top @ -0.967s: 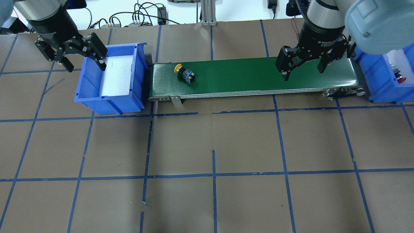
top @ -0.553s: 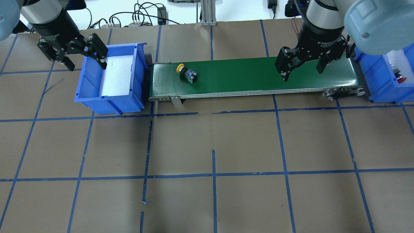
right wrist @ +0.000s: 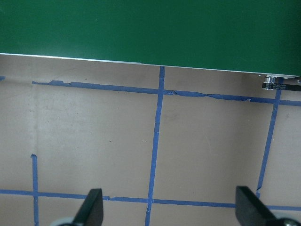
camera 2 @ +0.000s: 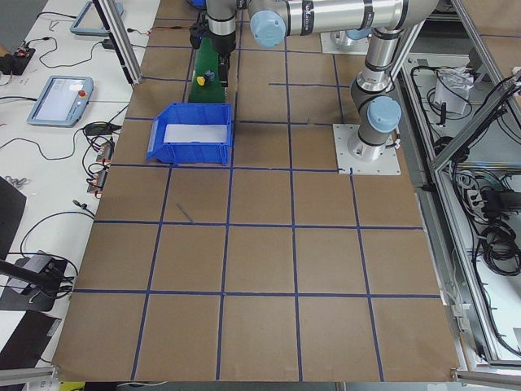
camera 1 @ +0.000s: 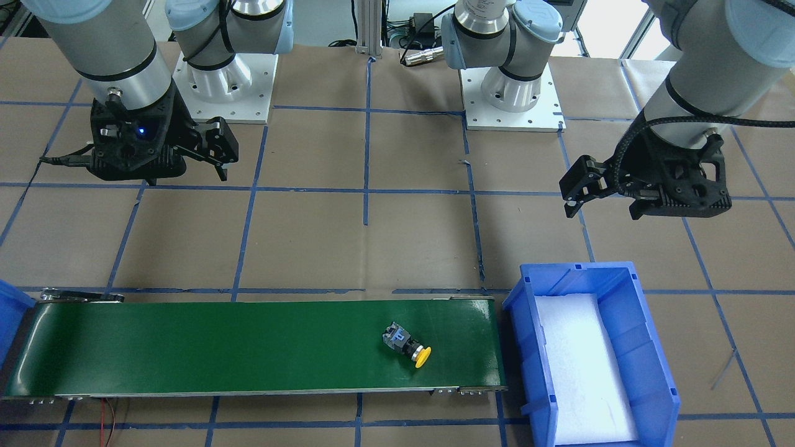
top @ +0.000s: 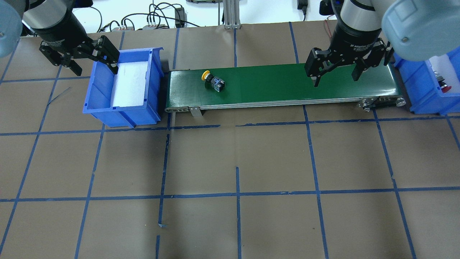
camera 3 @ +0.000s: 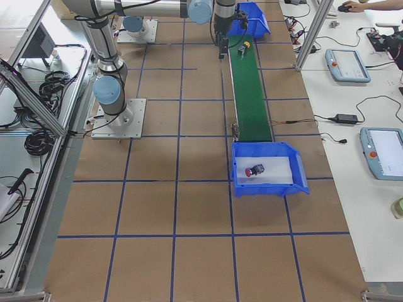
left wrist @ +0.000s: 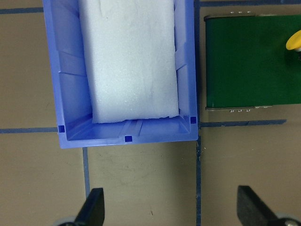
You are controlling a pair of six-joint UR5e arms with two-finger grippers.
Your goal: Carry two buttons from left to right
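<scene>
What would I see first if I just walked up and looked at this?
A yellow button lies on its side on the long green belt, near the left bin. A red button sits in the right bin at the belt's other end. The left gripper and the right gripper both hang open, holding nothing.

You only get a sliver of the yellow button (left wrist: 295, 41) at the right edge of the left wrist view, and in the overhead view the right bin (top: 418, 93) runs off frame and under the right arm (top: 413, 25), so the red button (top: 445, 87) in it barely peeks out.
</scene>
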